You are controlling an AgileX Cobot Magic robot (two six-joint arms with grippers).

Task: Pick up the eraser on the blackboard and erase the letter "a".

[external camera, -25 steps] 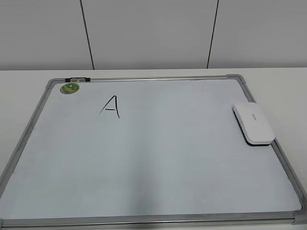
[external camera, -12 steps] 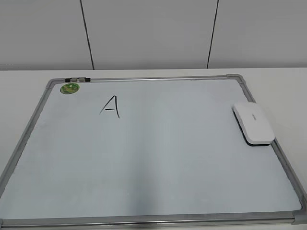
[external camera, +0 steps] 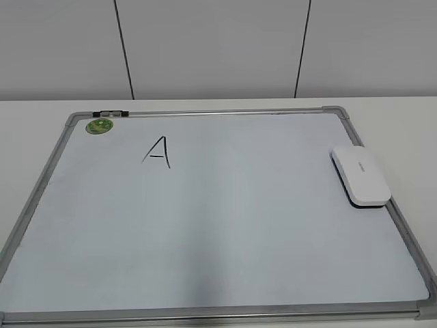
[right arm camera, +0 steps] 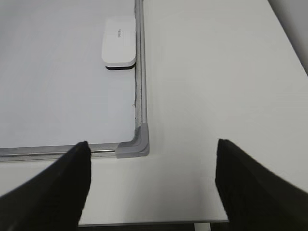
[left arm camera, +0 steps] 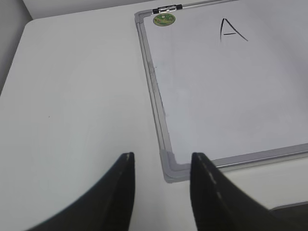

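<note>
The white eraser (external camera: 362, 175) lies flat at the right edge of the blackboard (external camera: 239, 225), a white board with a silver frame. It also shows in the right wrist view (right arm camera: 119, 47). An angular uppercase "A" (external camera: 158, 152) is written at the upper left. No lowercase "a" shows in any view. My left gripper (left arm camera: 162, 159) is partly closed and empty above the board's near left corner. My right gripper (right arm camera: 153, 144) is wide open and empty, near the board's near right corner and well short of the eraser. Neither gripper shows in the exterior view.
A green round sticker (external camera: 100, 126) and a small black-and-white marker (external camera: 110, 113) sit at the board's far left corner. White tabletop (left arm camera: 72, 96) lies to the left and right of the board. The table's front edge (right arm camera: 154, 222) is just under my right gripper.
</note>
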